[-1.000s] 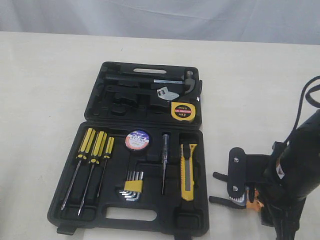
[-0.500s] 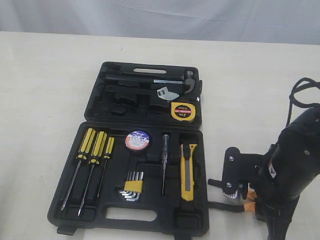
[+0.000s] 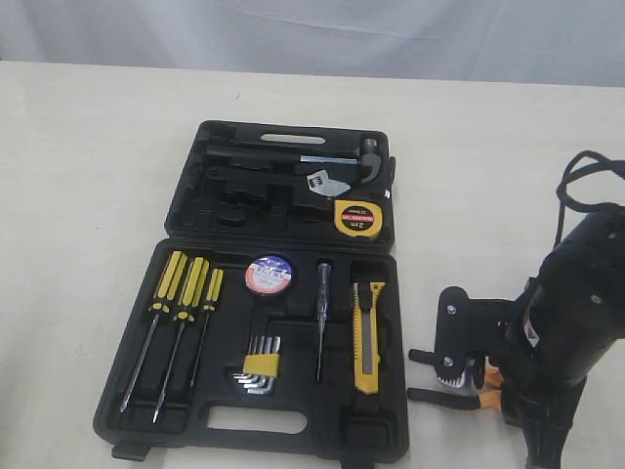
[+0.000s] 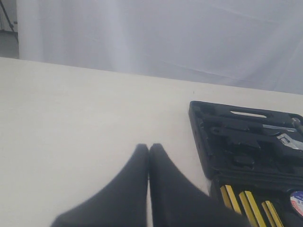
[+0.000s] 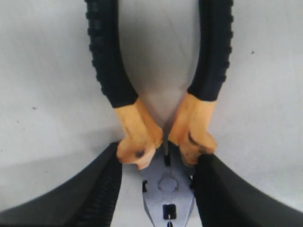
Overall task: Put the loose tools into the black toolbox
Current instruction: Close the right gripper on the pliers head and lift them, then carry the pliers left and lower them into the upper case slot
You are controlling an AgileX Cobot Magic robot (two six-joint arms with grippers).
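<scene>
tape measure (image 3: 354, 217), tape roll (image 3: 269, 275), knife (image 3: 367, 334) in toolbox (image 3: 322, 430)

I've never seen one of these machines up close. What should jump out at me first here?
The open black toolbox in the middle of the table, its recesses dotted with yellow: screwdrivers on the left, a utility knife on the right, a tape measure in the upper half. Then the right arm at the lower right, its jaws pinching black-orange pliers beside the case.
</scene>
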